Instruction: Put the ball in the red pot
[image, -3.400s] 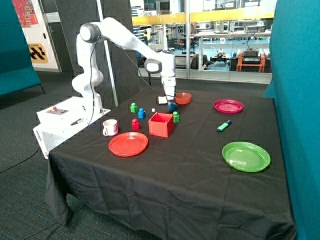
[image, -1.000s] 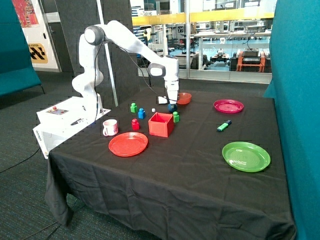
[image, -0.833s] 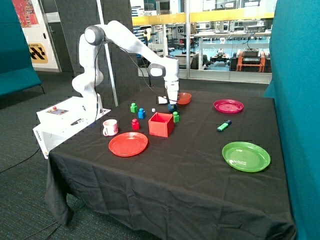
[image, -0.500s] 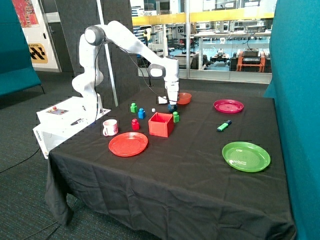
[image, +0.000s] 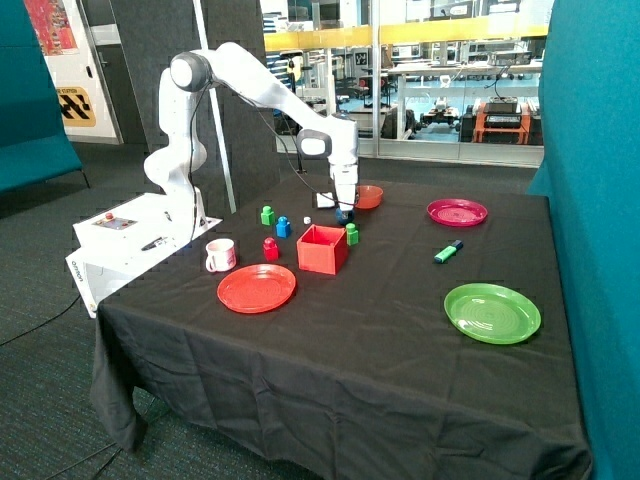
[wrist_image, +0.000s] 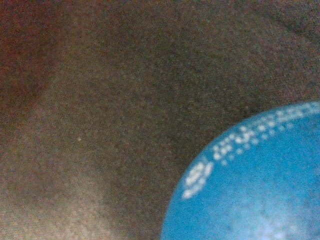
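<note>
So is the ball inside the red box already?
No, the ball is at the gripper behind the red pot, whose inside looks empty.

Blue ball (wrist_image: 260, 190), white speckled band; red pot (image: 322, 249); black tablecloth (image: 380, 330).

The pincer (image: 343, 211) is down at the ball (image: 343, 215), between the orange bowl (image: 367, 196) and the red pot (image: 322, 249). A green block (image: 352, 233) stands just beside the pot's far corner. The pot's open top is unobstructed. Bare table (image: 390, 300) lies toward the green plate (image: 492, 312).
</note>
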